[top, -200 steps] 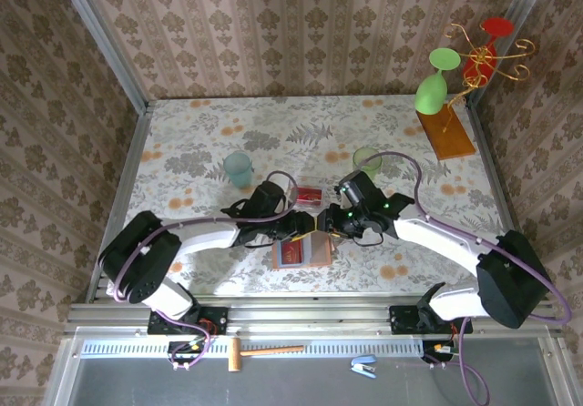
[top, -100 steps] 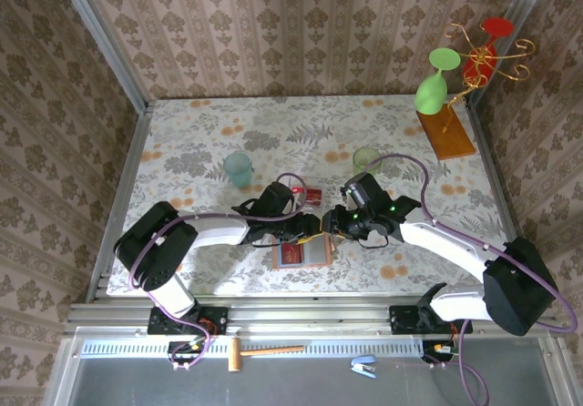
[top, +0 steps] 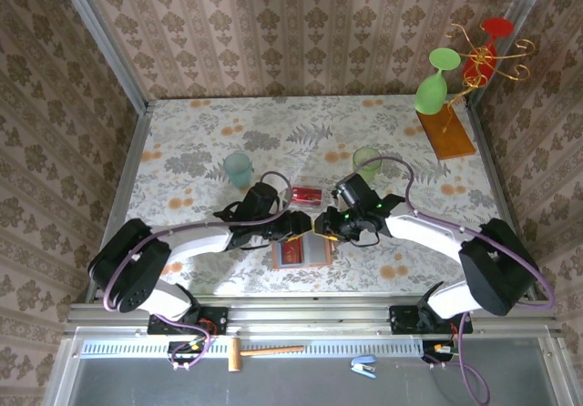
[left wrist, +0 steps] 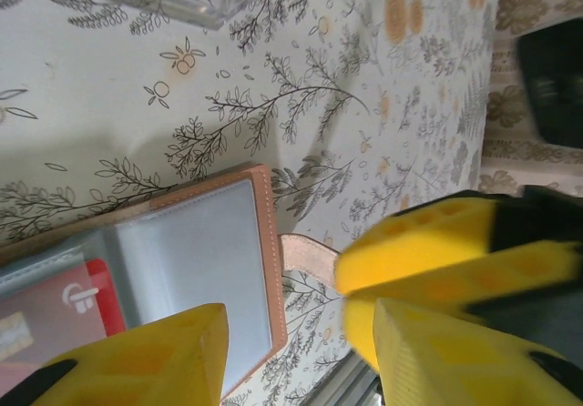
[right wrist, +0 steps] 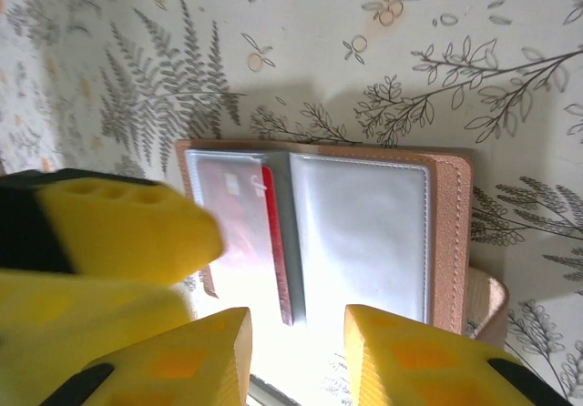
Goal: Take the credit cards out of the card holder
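Over on the left a teal cup [top: 239, 167] stands on the flowered table [top: 182, 142], well apart from the work. The left arm reaches in from that side, and the left gripper [top: 299, 227] hangs just over the far edge of the card holder [top: 302, 253]. In its wrist view the left gripper [left wrist: 296, 333] has its yellow fingers [left wrist: 146, 356] spread, with nothing pinched between them. The card holder [left wrist: 209, 279] lies open below, grey-blue pockets facing up, its strap tab [left wrist: 305, 251] poking out at the side.

The card holder sits flat near the front edge of the table, about midway between the two arms. A red credit card [top: 290, 255] is tucked in its left pocket. Just behind the grippers lies a small clear box with something red in it.

The right gripper [top: 319, 225] nearly meets the left one, tip to tip. From its wrist, the right gripper [right wrist: 296, 329] is also parted and empty, over the open card holder [right wrist: 364, 224] with the credit card [right wrist: 241, 233] in its sleeve.

Further right stand a green cup [top: 367, 160] and a glass rack [top: 446, 133] in the far corner
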